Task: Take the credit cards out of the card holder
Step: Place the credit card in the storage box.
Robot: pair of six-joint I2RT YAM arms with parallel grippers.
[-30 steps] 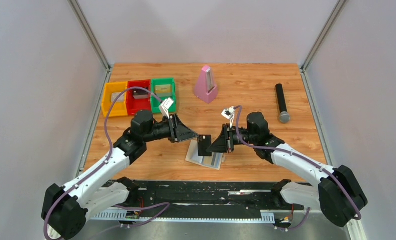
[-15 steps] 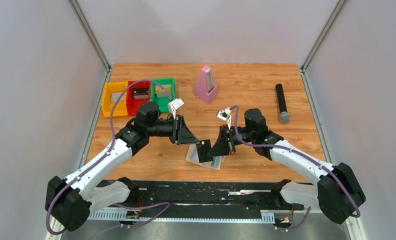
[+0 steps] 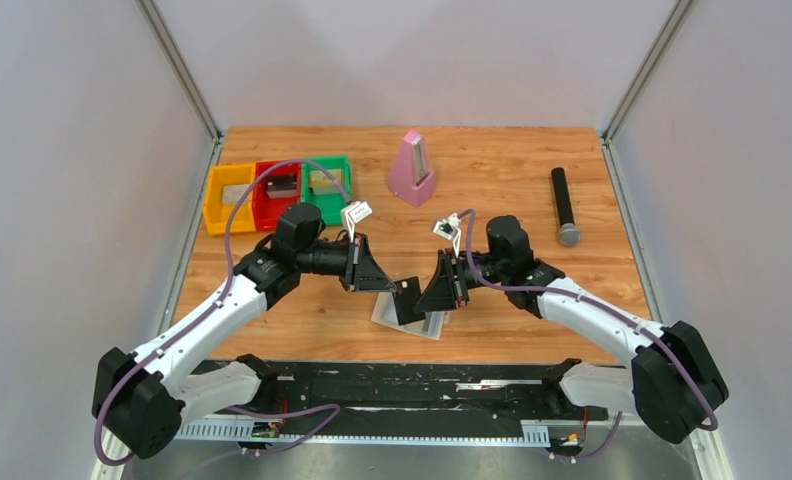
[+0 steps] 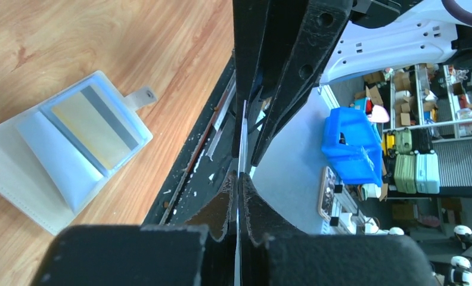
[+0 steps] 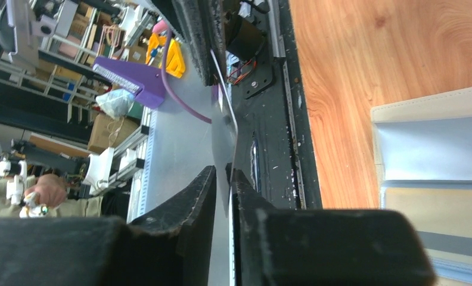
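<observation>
Credit cards half out: dark card [image 3: 408, 297] pinched in left jaws, right jaws slightly parted around it; gold card [image 4: 96, 128] sits in card holder [image 4: 19, 190], desk's six o'clock.

Left fingers [image 4: 220, 210] pinched shut; right fingers [image 5: 193, 199] slightly parted.

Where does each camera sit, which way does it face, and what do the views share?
Top external: above and behind the bases, looking down; both arms, left tool and right tool meeting at the dark card over the card holder.
Left wrist: on the left arm, looking along its shut fingers; card holder with yellow card at left.
Right wrist: on the right arm, looking along its fingers; card holder at right.
Shared: all show the card holder and dark card.
</observation>
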